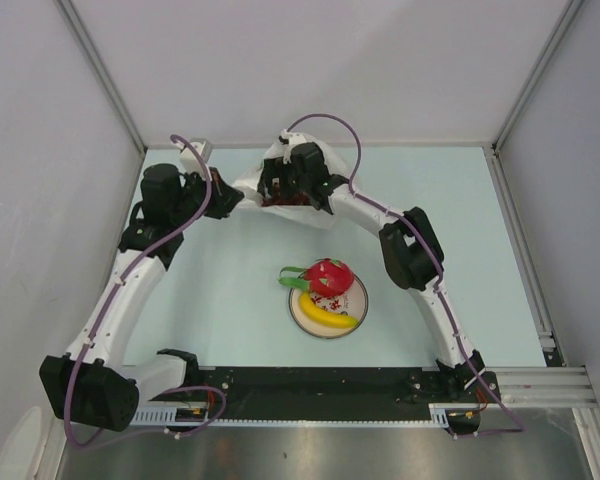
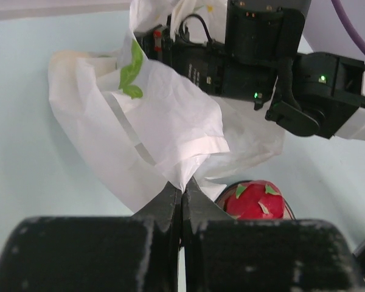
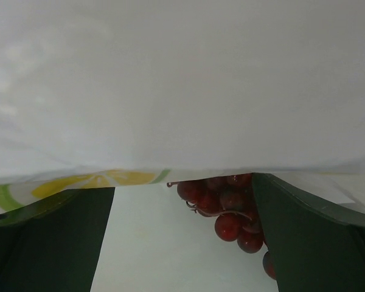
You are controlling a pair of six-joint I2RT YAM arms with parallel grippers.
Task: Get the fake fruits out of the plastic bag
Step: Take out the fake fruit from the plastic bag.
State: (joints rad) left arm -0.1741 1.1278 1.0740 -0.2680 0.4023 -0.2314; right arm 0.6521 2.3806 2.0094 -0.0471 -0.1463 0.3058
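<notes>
Yellow banana [image 1: 327,314] lies slantwise on plate [image 1: 315,331]; left hand [image 2: 181,186] pinches plastic bag [image 2: 170,121], right hand [image 3: 182,243] spread apart.

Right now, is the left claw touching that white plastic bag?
Touching. In the left wrist view, the left claw is closed, with a fold of the plastic bag pinched between its tips and no gap showing.

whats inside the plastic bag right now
Dark red grapes lie inside the plastic bag, beside the open right gripper. The bag's white film hides anything else in there.
</notes>
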